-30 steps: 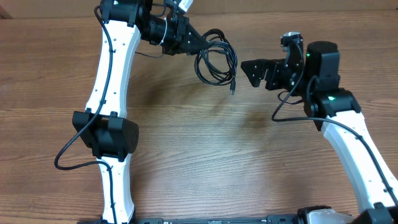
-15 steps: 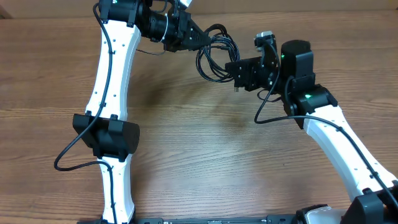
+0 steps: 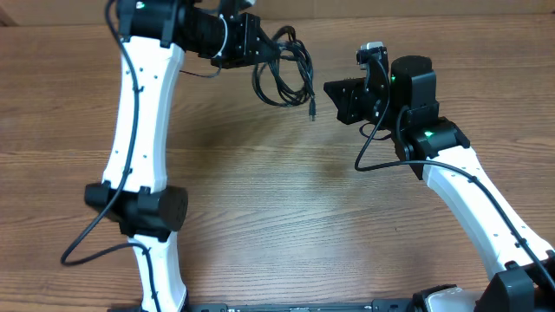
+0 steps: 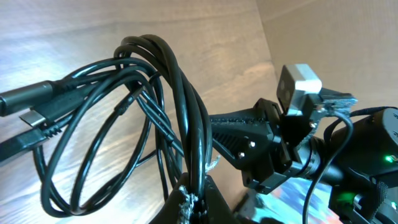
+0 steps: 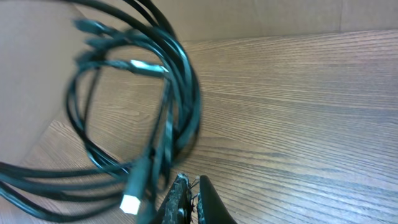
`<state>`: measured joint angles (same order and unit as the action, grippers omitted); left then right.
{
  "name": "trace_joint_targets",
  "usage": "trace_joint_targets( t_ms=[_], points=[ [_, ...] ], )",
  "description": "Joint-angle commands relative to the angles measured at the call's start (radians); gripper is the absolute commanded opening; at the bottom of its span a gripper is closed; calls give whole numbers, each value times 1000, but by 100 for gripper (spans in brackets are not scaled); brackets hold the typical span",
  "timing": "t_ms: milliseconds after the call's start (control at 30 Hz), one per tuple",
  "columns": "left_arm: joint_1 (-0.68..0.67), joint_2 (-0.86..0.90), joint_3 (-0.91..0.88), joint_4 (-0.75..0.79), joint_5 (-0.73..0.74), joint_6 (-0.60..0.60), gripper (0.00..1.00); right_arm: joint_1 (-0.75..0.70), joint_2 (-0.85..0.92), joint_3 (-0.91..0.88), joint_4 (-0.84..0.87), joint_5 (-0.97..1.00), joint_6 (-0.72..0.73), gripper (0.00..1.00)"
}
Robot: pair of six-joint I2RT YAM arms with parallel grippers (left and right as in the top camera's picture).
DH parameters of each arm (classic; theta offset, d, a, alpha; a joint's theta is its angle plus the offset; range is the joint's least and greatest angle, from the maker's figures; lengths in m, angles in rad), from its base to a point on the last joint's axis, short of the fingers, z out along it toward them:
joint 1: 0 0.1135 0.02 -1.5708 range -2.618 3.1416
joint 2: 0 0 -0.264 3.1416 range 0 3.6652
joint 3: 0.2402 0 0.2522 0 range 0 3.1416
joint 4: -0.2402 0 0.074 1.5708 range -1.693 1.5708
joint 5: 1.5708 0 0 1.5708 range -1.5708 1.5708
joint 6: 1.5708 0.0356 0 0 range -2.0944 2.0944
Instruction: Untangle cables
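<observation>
Barely started, by my read. The cables [image 4: 189,99] were one tangled bunch and no cord had been pulled free.

The left gripper [image 4: 193,202] was clamped on the bunch where several strands cross, holding it up off the table [image 3: 286,217]. The loops hung just to the right of the left gripper, with one plug [image 3: 312,113] dangling lowest.

The right gripper [image 5: 186,199] was pinched closed with nothing in it. It sat beyond the loops from the left gripper, near them but apart.

So only the lift was done. Left to do: catch a loose end, draw it out, repeat for each cord, and lay them apart.

The cords were thin, glossy and black, in several overlapping loops. A couple of plug ends sat together away from the left gripper, one of them silvery. The right wrist view was too blurred to count strands.
</observation>
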<state>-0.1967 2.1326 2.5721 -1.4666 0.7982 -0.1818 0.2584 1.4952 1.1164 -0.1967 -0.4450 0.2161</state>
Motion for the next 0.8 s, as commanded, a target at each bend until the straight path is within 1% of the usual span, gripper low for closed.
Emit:
trace_joint_targets(
  t_ms=[0,133,433,567,767],
  points=[
    [-3,-71,30,10,-69,-2,4,9,-12,17,-1,4,-3,4],
    [0,-83,30,23,-76,-14,4,18,-12,16,-12,2,-2,4],
    [0,-83,30,31,-82,-17,4,102,-12,16,-6,4,-3,4],
    [0,-83,30,28,-85,-17,4,115,-12,16,2,17,-2,4],
    [-5,-83,30,-4,-117,-7,4,114,-12,24,102,18,40,4]
  ],
)
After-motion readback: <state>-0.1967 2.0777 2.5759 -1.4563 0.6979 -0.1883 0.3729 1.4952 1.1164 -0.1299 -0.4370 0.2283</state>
